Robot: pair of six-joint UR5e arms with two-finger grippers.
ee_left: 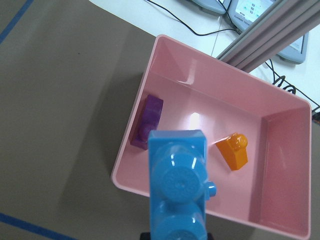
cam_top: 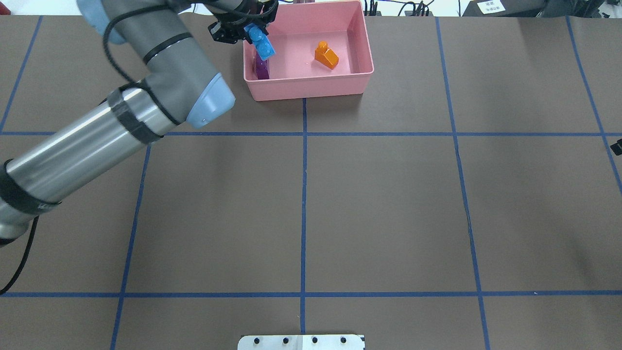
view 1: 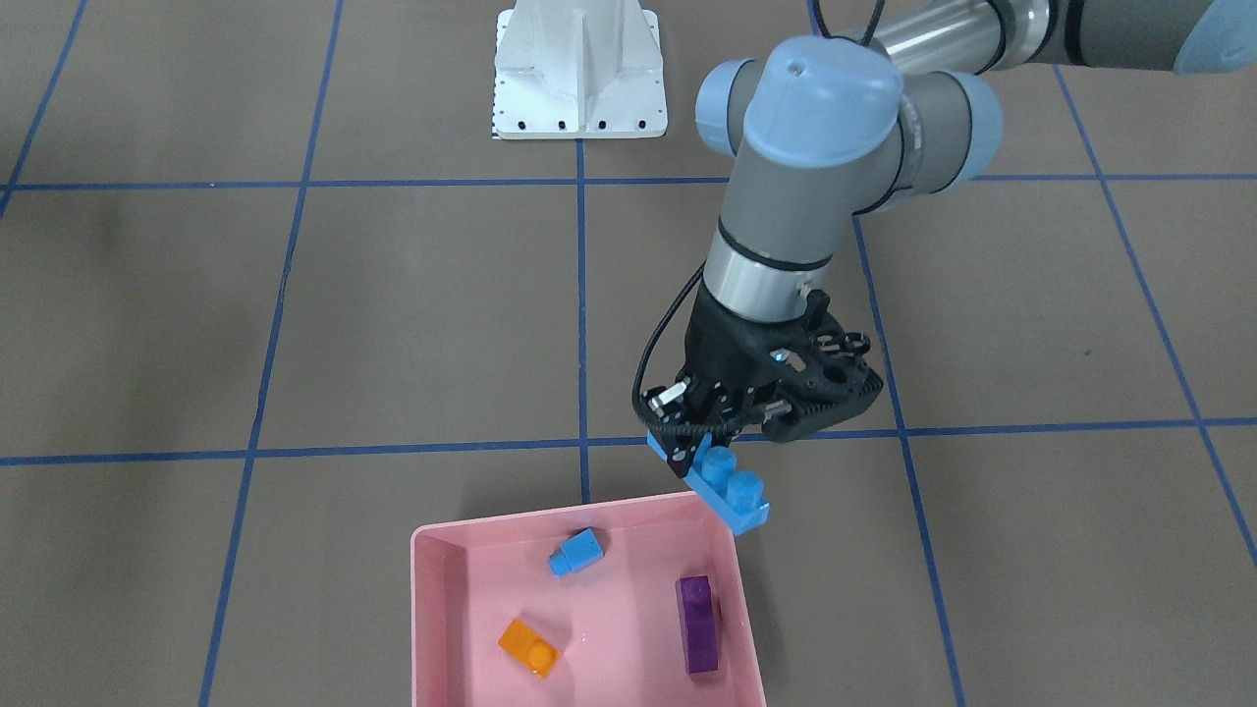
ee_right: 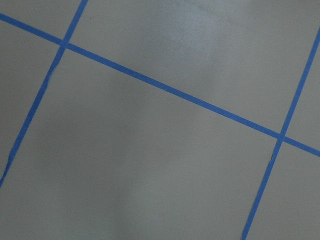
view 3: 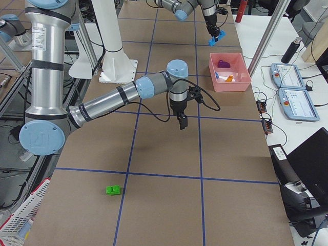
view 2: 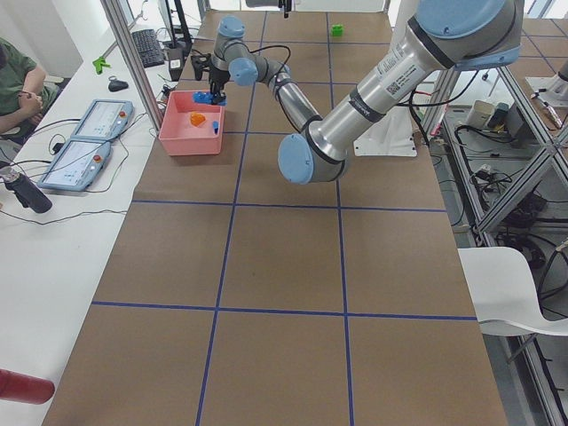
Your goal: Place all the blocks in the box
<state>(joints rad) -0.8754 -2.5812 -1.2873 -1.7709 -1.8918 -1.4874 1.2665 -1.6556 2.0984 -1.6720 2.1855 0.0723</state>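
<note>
My left gripper (view 1: pixel 702 447) is shut on the long blue brick (view 1: pixel 732 491), which hangs tilted over the corner rim of the pink box (view 1: pixel 432 609). In the left wrist view the long blue brick (ee_left: pixel 177 190) fills the foreground above the box (ee_left: pixel 280 105). In the box lie a small blue brick (view 1: pixel 577 552), an orange brick (view 1: pixel 528 648) and a purple brick (view 1: pixel 698 624). A green brick (view 3: pixel 114 190) lies far away on the brown table. My right gripper (view 3: pixel 183 123) hovers over mid-table; whether it is open or shut I cannot tell.
The white robot base (view 1: pixel 579 69) stands at the table's edge opposite the box. Beyond the box runs a white bench with two tablets (view 2: pixel 84 146), cables and a dark bottle (view 2: pixel 25 193). A seated person (view 2: pixel 18 84) is beside it.
</note>
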